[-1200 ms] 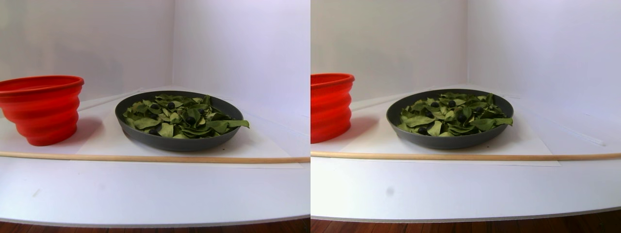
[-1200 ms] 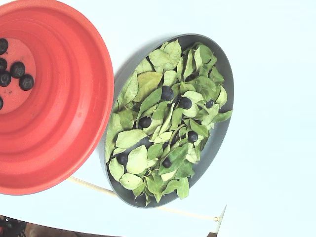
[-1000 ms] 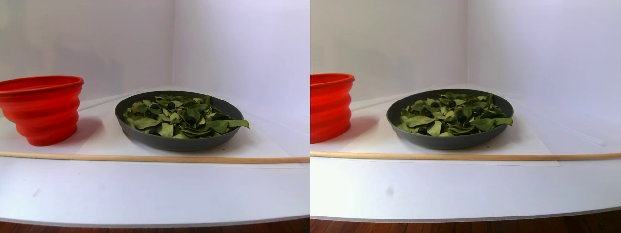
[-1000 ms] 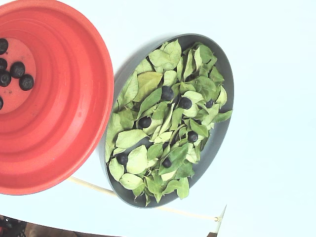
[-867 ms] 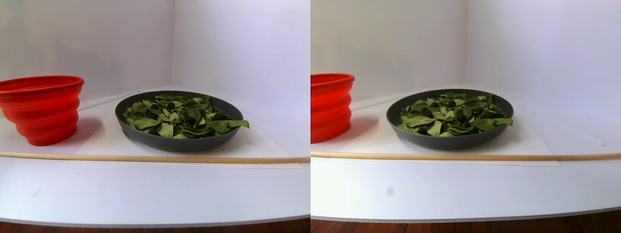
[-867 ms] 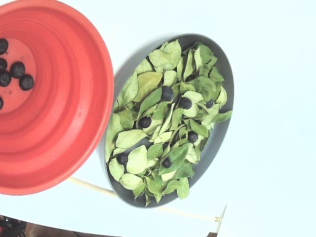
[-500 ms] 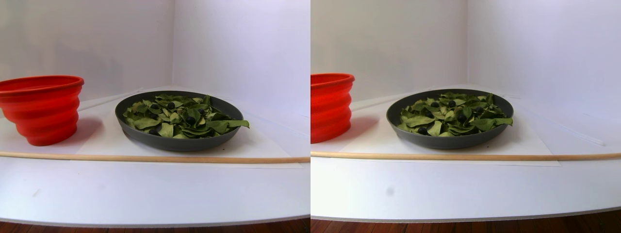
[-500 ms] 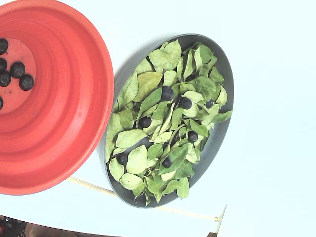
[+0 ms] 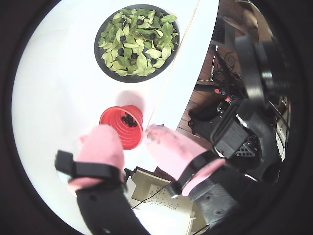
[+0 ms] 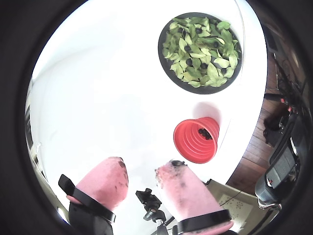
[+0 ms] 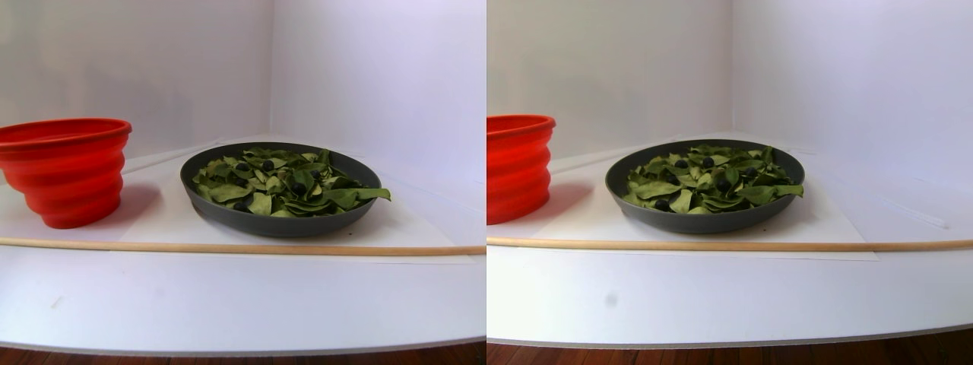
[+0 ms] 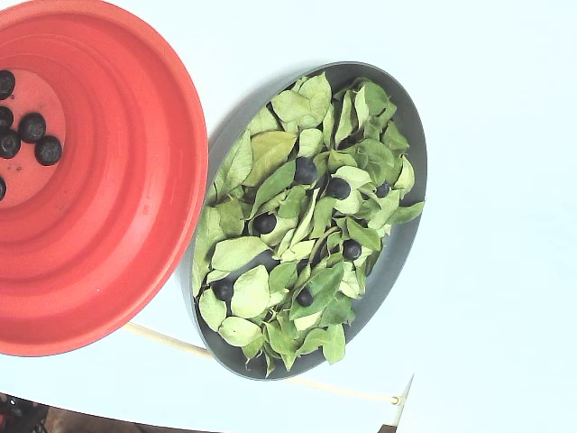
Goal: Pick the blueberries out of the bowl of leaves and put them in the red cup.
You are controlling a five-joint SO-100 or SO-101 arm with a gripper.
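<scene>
Wrist views: in both, we record the fingers [image 9: 129,142] apart and empty, their pink pads [image 10: 111,178] high above the bench [image 10: 98,88]; one view sets them over the red cup [image 9: 122,126], the other over bare bench beside the red cup [image 10: 196,138], with the bowl [image 10: 200,51] well beyond it. We judge the arm raised and parked between picks. Stereo pair view: no arm in frame; the bowl [image 11: 280,220] sits beside the red cup [image 11: 67,171], behind a wooden rod [image 11: 243,248]; nothing here differs from the frames of the last second. Fixed view: the layout matches the earlier frames likewise. Some blueberries [image 12: 32,126] lie on the red cup's [image 12: 126,225] flat bottom; others [image 12: 306,170] remain among the leaves [image 12: 270,149] in the bowl [image 12: 410,144] just beside the red cup. With no change, we judge the task partly done, a further descent into the bowl pending.
</scene>
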